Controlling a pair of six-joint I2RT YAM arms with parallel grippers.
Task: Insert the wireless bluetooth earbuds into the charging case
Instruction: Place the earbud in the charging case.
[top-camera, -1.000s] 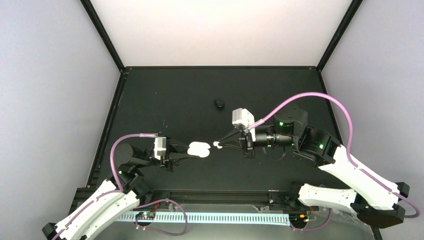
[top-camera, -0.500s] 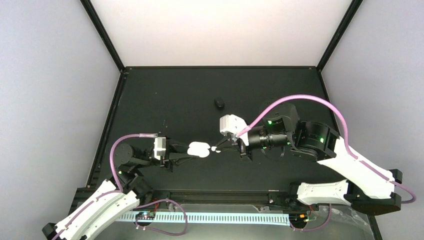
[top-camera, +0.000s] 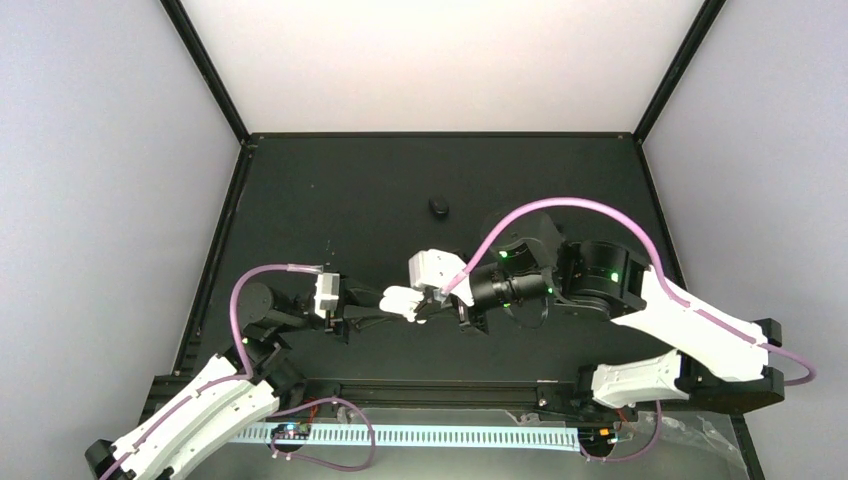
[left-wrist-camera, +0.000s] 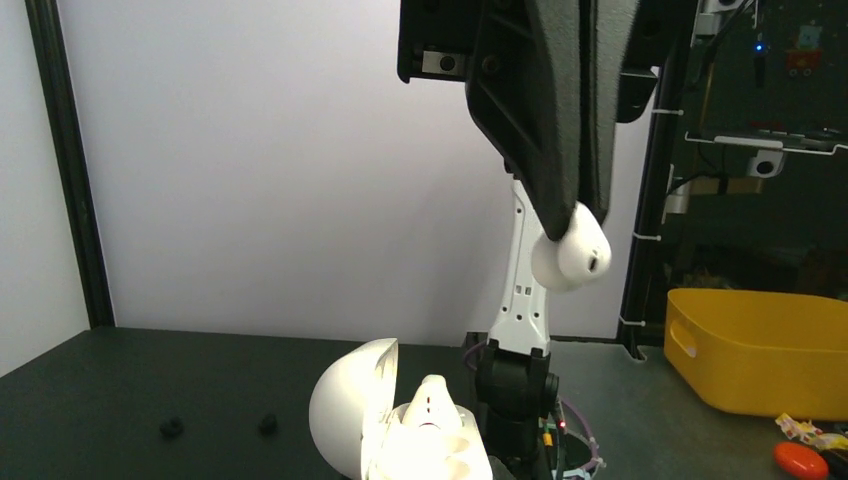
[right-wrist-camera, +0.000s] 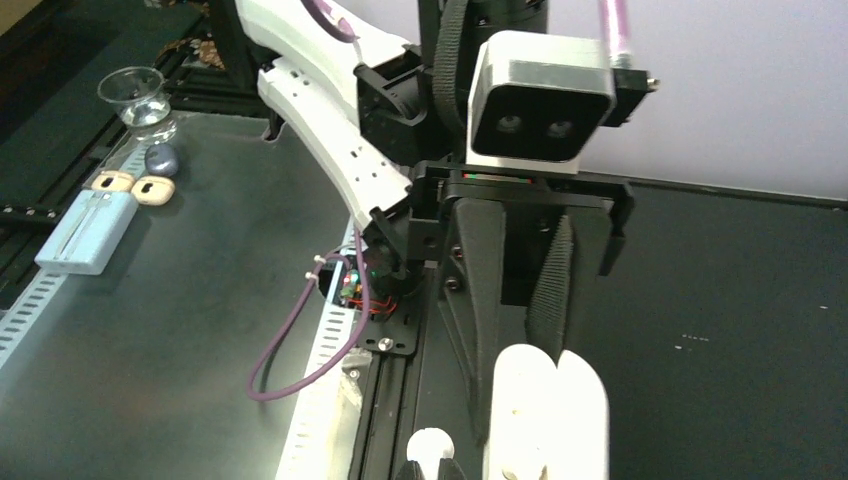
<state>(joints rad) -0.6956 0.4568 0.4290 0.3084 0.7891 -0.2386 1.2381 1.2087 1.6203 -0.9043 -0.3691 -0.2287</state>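
Left tool (top-camera: 388, 308): clamped shut on the charging case (top-camera: 398, 298), holding it near the middle of the desk (top-camera: 330, 200), left of centre.
Case state: lid (left-wrist-camera: 350, 410) swung open; the seated bud (left-wrist-camera: 432, 398) appears to be already in one socket. Glare hides the free socket.
Earbud (left-wrist-camera: 570, 252): pinched at the very tips of the right tool (left-wrist-camera: 568, 205), hanging above and to the right of the open case, clear of it.
Right tool: closed tight on that bud, reaching in from the right, fingers pointing down at the case.
Step in hand: probably the final approach, bringing the bud over the free socket.
Doing it well: shift the bud left until it sits over the empty socket, stem end down, then descend slowly and straight. The left tool should keep the case level and motionless.
Release: let go only once the bud rests in the socket.
Risk: the glossy bud may slip from such a narrow pinch, or knock the seated bud.
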